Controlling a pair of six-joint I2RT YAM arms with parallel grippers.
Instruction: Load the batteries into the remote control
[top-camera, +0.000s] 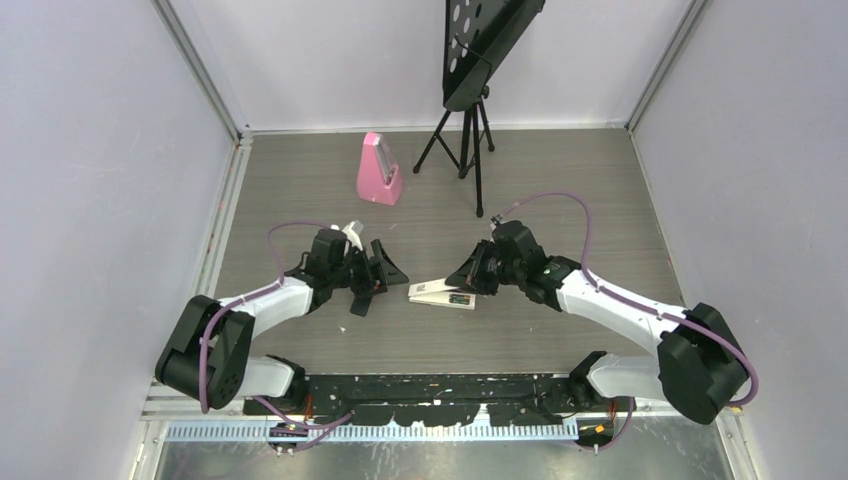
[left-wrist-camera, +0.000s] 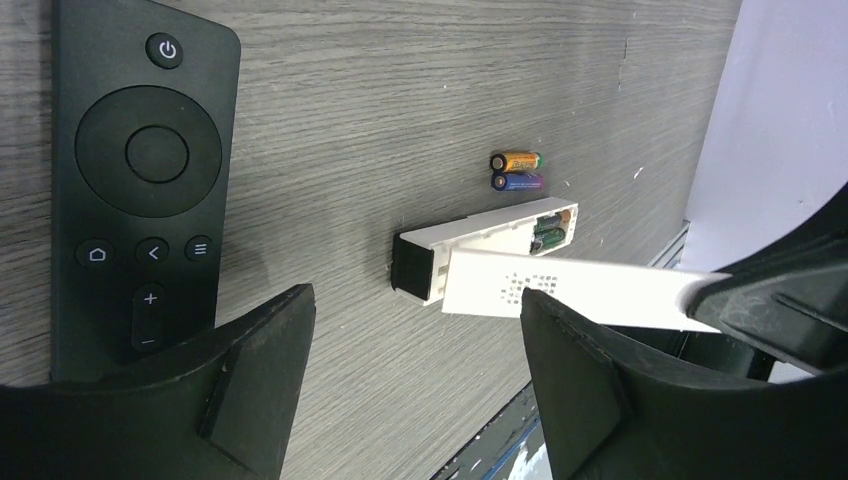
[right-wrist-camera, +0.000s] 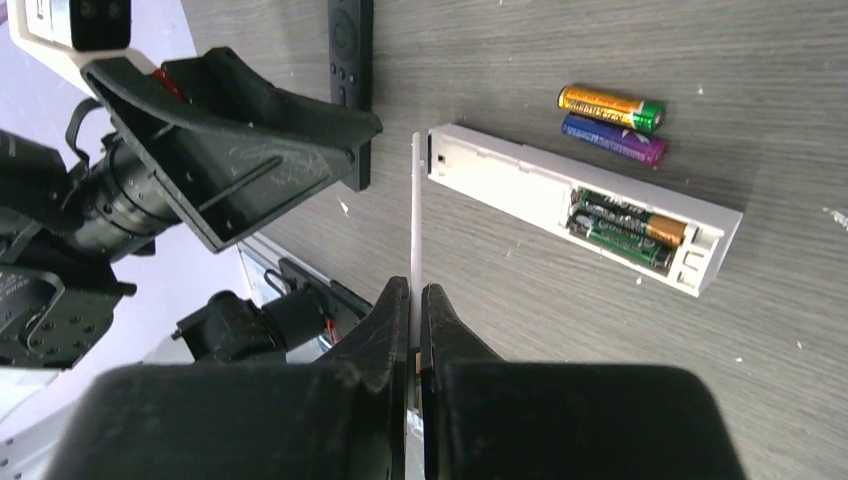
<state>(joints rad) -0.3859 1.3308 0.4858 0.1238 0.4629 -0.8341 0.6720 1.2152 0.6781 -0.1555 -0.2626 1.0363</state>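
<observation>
Left wrist view, left to right: black remote control (left-wrist-camera: 145, 190) face-up at left edge, apparently still unloaded; my left gripper (left-wrist-camera: 415, 335) wide, empty; loose batteries (left-wrist-camera: 516, 171) centre; white remote (left-wrist-camera: 480, 235) with two cells (right-wrist-camera: 625, 228) seated in its open bay; right gripper (right-wrist-camera: 412, 300) pinching its white cover (right-wrist-camera: 415, 200).

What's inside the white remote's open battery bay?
Two dark green-and-gold batteries lie side by side in the white remote's bay. Whatever sits beneath them is covered.
</observation>
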